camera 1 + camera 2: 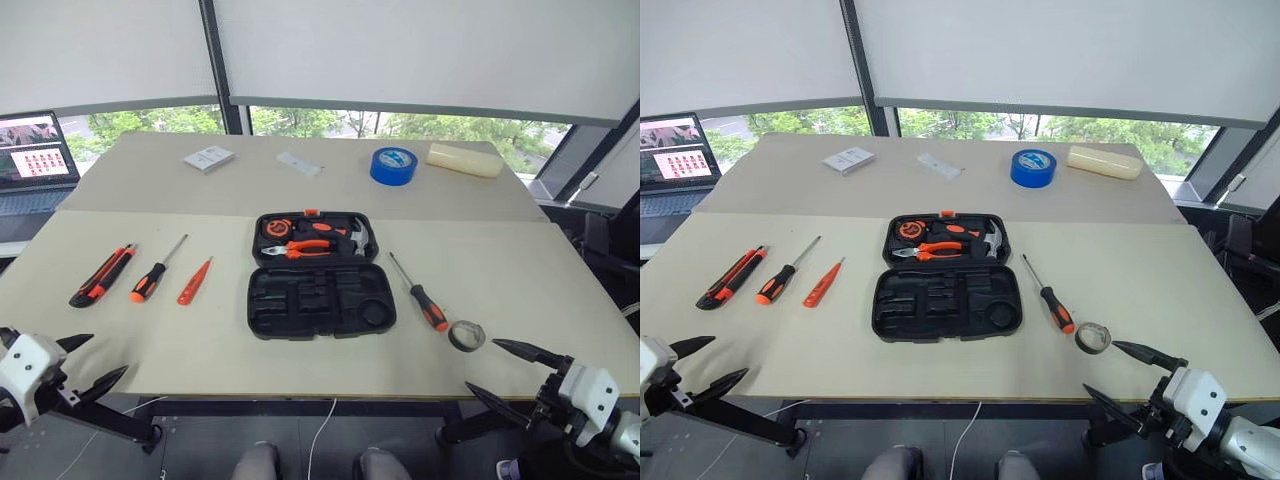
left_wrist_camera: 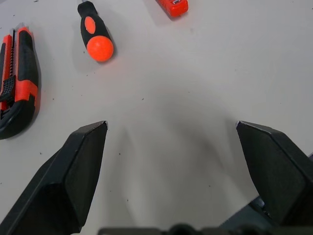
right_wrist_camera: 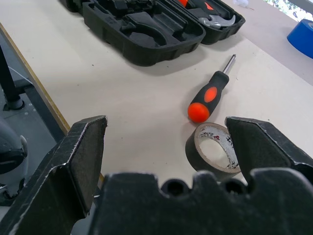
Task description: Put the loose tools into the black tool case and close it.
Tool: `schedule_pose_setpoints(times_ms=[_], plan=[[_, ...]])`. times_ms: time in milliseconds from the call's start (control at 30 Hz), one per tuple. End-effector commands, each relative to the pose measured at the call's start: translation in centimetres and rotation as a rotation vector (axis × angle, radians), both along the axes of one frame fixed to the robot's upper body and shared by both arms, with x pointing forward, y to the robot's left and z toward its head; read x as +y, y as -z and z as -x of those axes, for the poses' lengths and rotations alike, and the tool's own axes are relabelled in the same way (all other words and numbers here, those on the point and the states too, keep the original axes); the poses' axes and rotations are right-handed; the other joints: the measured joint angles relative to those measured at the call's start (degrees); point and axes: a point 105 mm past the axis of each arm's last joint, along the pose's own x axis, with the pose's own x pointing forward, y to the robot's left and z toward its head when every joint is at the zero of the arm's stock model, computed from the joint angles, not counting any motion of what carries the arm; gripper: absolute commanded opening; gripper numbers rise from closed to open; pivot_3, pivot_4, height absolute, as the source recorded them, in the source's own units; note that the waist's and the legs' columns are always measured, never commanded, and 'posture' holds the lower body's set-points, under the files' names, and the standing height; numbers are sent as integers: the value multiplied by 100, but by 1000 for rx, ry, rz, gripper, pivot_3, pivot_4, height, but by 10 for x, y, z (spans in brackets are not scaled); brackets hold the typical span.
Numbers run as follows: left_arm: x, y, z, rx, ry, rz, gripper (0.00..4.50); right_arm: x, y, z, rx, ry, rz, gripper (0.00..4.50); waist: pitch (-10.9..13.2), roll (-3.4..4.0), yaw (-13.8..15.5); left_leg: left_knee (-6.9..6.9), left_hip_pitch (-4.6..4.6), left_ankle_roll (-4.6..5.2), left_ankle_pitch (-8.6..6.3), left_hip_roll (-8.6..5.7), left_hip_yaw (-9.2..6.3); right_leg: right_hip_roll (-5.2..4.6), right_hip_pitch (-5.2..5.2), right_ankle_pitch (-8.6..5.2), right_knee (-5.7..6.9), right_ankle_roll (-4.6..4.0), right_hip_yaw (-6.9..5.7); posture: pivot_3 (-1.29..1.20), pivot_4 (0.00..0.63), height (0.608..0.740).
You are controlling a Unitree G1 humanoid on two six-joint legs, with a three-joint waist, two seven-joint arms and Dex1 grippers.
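Observation:
The black tool case (image 1: 300, 305) lies open at the table's middle, its near half showing bare recesses. Left of it lie an orange-and-black utility knife (image 1: 103, 275), a black-and-orange screwdriver (image 1: 155, 272) and a small all-orange screwdriver (image 1: 194, 281). Right of the case are a second black-and-orange screwdriver (image 1: 422, 296) and a small grey tape roll (image 1: 466, 335). My left gripper (image 1: 105, 357) hangs open at the table's near-left edge, short of the knife (image 2: 17, 93). Open too, my right gripper (image 1: 482, 365) hovers at the near-right edge, just before the tape roll (image 3: 215, 149).
Orange-handled pliers and a hammer (image 1: 310, 240) sit in the case's far half. At the back are a blue tape roll (image 1: 393, 166), a cream block (image 1: 464, 160), a white box (image 1: 208, 158) and a small packet (image 1: 299, 163). A laptop (image 1: 35, 155) stands far left.

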Motion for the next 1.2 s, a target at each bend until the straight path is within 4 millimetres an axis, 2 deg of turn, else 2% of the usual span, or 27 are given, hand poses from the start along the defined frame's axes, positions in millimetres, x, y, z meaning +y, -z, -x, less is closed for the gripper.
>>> schedule_pose_setpoints(times_ms=[33, 133, 300, 400, 467, 600, 700, 800, 967, 1100, 1200], plan=[[3, -11, -1, -51, -61, 61, 4500, 11, -20, -11, -110, -33, -33, 4488, 0, 0, 1, 0, 1, 0, 0, 0, 0, 0, -2, 0, 0, 0, 0, 0, 150, 740], [22, -16, 3, -108, -276, 246, 4500, 37, -45, -22, -158, -120, -195, 4488, 3, -2, -79, 2, 5, 0, 0, 5, 1, -1, 0, 1, 2, 0, 3, 0, 150, 740], [51, -13, 23, -177, -561, 359, 4500, 50, -70, -31, -223, -127, -329, 4488, -2, -24, -53, 4, 6, 2, 1, 16, 0, 8, 8, 12, 14, -1, -4, 0, 150, 740], [53, -11, 28, -176, -643, 420, 4500, 55, -76, -32, -251, -127, -364, 4488, -2, -29, -31, 4, -1, 2, 1, 13, 3, 6, 8, 12, 4, -1, -2, 0, 150, 740], [47, -17, 23, -172, -638, 487, 4500, 61, -77, -32, -262, -141, -377, 4488, -3, -36, 12, 5, -2, 2, 1, 8, 2, 6, -1, 10, 4, 1, -3, 0, 150, 740], [22, -33, -14, -95, -544, 493, 4500, 67, -76, -34, -265, -170, -380, 4488, -3, -42, 100, 9, -1, -1, -1, 11, 2, 5, -12, 10, 6, -1, -9, 0, 150, 740], [12, -39, -39, -43, -538, 472, 4500, 68, -77, -37, -272, -177, -371, 4488, -2, -40, 118, 7, -2, -3, -1, 12, 4, 5, -16, 16, 8, -10, -13, 0, 150, 740], [4, -39, -69, 23, -519, 418, 4500, 69, -79, -42, -286, -184, -361, 4488, -3, -37, 89, 13, 1, -3, -1, 9, 4, 5, -9, 26, 7, -10, -10, 0, 150, 740], [-1, -38, -103, 74, -511, 381, 4500, 71, -82, -47, -297, -206, -340, 4488, -3, -40, 22, 12, -6, 3, 3, 11, 4, 25, 3, 61, 8, 18, 3, 0, 150, 740], [-6, -31, -128, 120, -517, 368, 4500, 73, -84, -50, -301, -223, -330, 4488, -2, -41, 14, 5, -16, 43, 28, 11, 0, 35, -4, 73, 8, 4, 4, 0, 150, 740], [-7, -23, -138, 166, -530, 357, 4500, 75, -86, -50, -299, -242, -327, 4488, -2, -42, 14, 4, -25, 39, 25, 9, 0, 36, -8, 68, 8, 12, 5, 0, 150, 740]])
